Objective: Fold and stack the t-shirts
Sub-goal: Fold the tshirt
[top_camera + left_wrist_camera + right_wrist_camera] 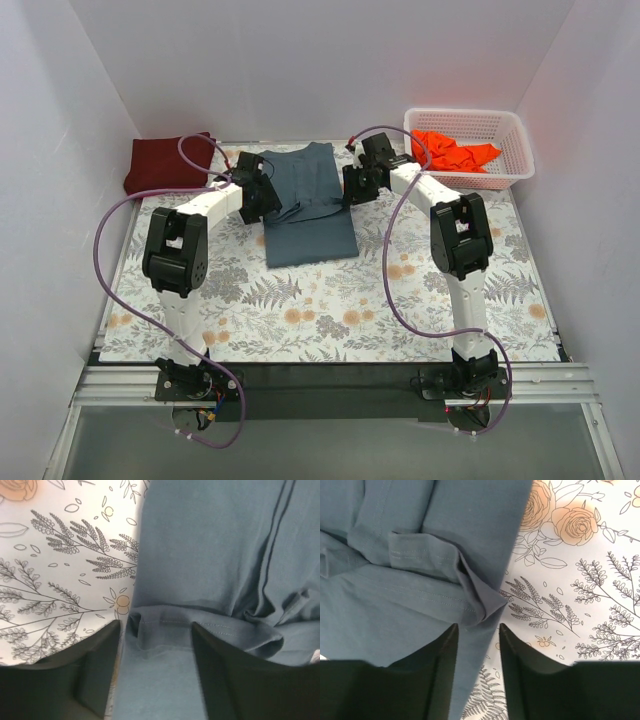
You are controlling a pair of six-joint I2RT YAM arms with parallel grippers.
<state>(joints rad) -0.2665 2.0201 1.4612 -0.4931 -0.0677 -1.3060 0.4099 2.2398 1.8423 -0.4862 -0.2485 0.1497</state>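
The slate blue-grey t-shirt point(310, 215) lies partly folded in the middle of the mat, its upper half creased. My left gripper point(268, 195) hovers at its left edge and my right gripper point(350, 187) at its right edge. In the left wrist view the gripper point(156, 625) is open, with the shirt's point(210, 545) hemmed fold lying loose under the gap. In the right wrist view the gripper point(477, 627) is open over a folded corner of the shirt point(395, 605). A dark maroon t-shirt point(170, 162) lies folded at the back left. An orange t-shirt point(455, 152) lies crumpled in the basket.
A white lattice basket point(505, 125) stands at the back right corner. The floral mat point(330, 310) covers the table, bare in front of the blue-grey shirt. White walls close in the back and both sides. Purple cables loop off both arms.
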